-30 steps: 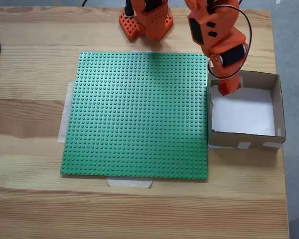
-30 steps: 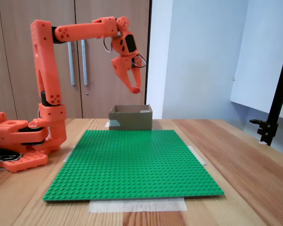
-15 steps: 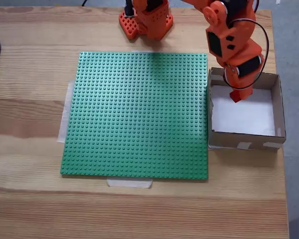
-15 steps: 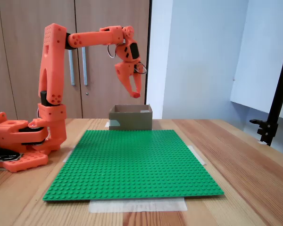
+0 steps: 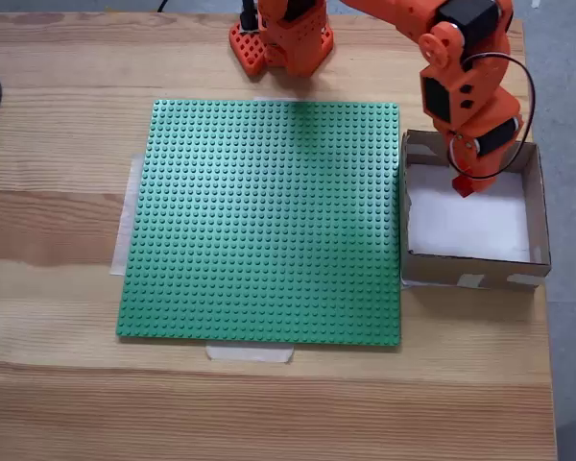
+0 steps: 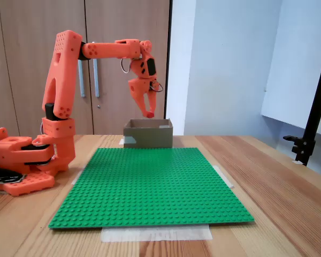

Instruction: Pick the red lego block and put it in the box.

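One red block (image 5: 464, 186) sits pinched in the gripper (image 6: 149, 113), hanging above the box (image 5: 534, 206) with clear air beneath it, so a release from this height could, I judge, bounce it off the white floor and over the low wall.

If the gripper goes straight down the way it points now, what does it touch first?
Most likely the white floor of the box; the gripper holds the red lego block above it, though depth is uncertain.
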